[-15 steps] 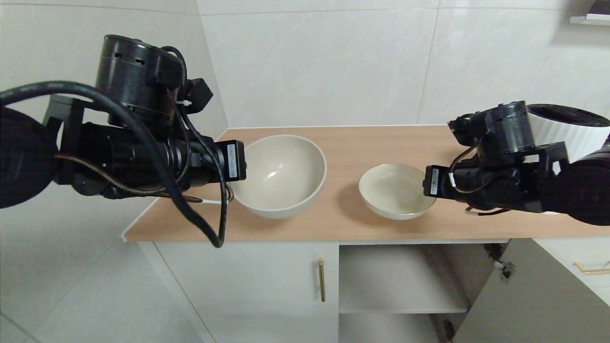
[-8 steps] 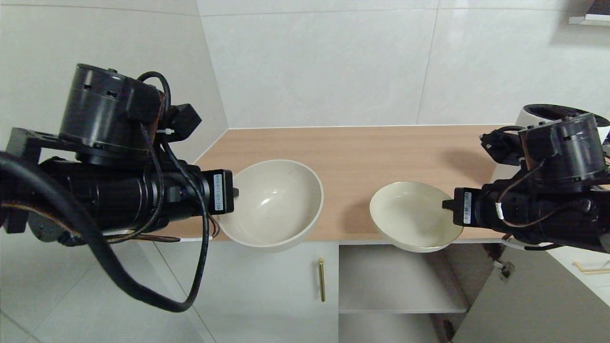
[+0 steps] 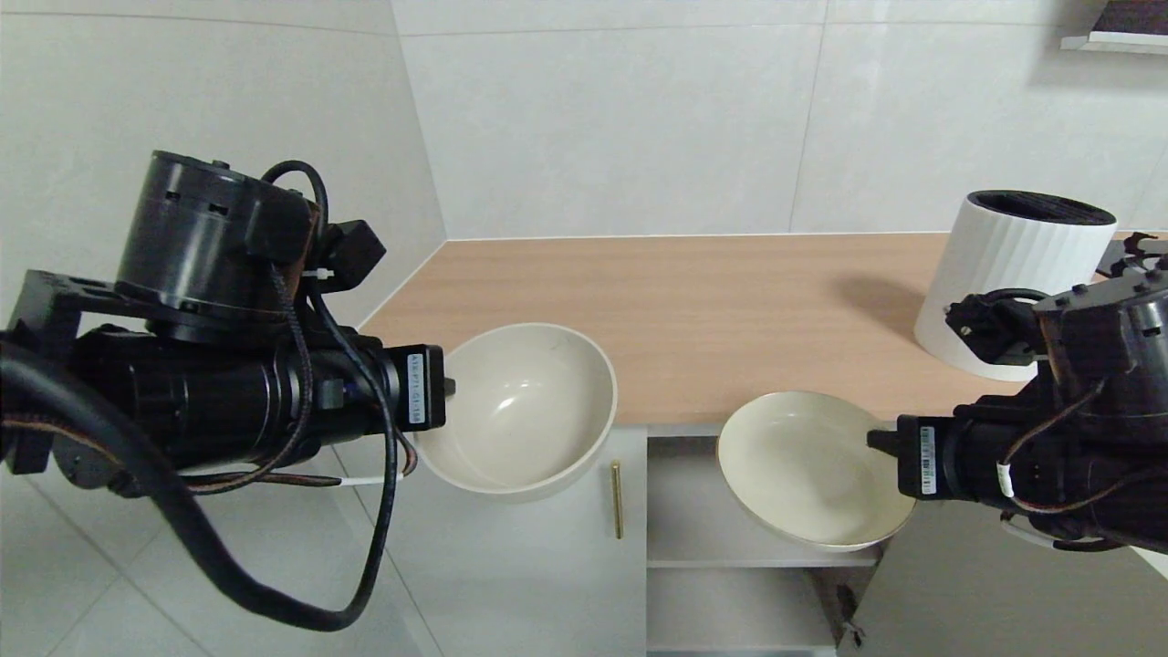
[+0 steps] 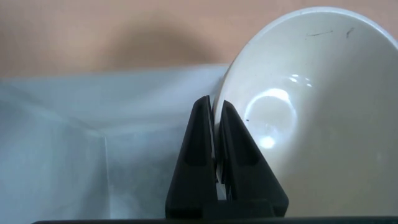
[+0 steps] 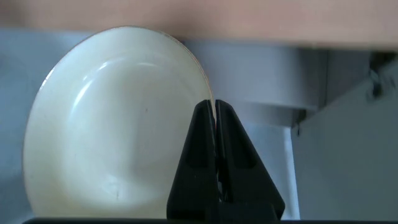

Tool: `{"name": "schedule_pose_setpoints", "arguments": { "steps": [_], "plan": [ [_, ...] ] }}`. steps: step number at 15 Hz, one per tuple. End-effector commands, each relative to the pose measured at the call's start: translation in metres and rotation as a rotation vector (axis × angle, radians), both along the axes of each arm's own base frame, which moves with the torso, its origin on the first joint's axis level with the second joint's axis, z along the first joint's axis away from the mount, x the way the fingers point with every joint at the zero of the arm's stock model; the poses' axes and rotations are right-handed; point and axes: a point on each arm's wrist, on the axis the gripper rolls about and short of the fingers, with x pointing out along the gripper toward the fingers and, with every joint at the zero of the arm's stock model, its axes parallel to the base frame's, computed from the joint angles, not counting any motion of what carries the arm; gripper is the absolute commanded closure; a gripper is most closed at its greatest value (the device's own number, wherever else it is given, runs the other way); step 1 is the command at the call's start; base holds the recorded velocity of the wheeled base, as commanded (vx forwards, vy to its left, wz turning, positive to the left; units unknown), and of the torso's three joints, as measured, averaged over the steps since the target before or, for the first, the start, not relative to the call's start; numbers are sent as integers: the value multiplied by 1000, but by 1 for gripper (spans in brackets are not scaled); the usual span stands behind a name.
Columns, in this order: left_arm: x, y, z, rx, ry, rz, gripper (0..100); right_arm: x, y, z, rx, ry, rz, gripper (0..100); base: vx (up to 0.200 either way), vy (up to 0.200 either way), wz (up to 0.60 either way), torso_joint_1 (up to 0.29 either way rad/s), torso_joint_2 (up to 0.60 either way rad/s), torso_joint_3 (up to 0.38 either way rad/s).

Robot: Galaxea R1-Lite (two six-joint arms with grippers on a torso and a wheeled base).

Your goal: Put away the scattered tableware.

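Observation:
I hold a large deep cream bowl (image 3: 520, 411) in the air off the front edge of the wooden counter (image 3: 693, 310), over the shut cabinet door. My left gripper (image 4: 214, 118) is shut on the rim of this large bowl (image 4: 311, 112). A smaller, shallower cream bowl (image 3: 808, 465) hangs tilted in front of the open cabinet shelf (image 3: 730, 547). My right gripper (image 5: 214, 121) is shut on the rim of this small bowl (image 5: 112, 124). In the head view both grippers sit at the bowls' outer edges, the left gripper (image 3: 447, 388) on the left and the right gripper (image 3: 876, 443) on the right.
A white ribbed cylindrical container (image 3: 1008, 278) stands at the counter's right. The shut cabinet door has a brass handle (image 3: 616, 497). The open cabinet door (image 3: 995, 593) hangs at the lower right. Tiled walls (image 3: 602, 119) close in the back and left.
Both arms pulled back from the counter, each with its bowl; the bowls went from over the countertop to below and in front of its edge. The head view shifted too.

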Motion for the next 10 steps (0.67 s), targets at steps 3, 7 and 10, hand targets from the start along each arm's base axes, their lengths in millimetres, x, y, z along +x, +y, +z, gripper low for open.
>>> {"name": "schedule_pose_setpoints", "arguments": {
  "steps": [3, 7, 10],
  "plan": [
    [4, -2, -5, 9, 15, 0, 100, -2, -2, 4, -5, -24, -29, 100, 0, 0, 0, 0, 0, 0],
    [6, -5, -10, 20, 33, -6, 100, -2, -2, 4, -9, -24, -31, 100, 0, 0, 0, 0, 0, 0],
    [6, -6, -11, 21, 35, -7, 100, 1, 0, 2, -15, -17, -32, 100, 0, 0, 0, 0, 0, 0]
  ]
}}
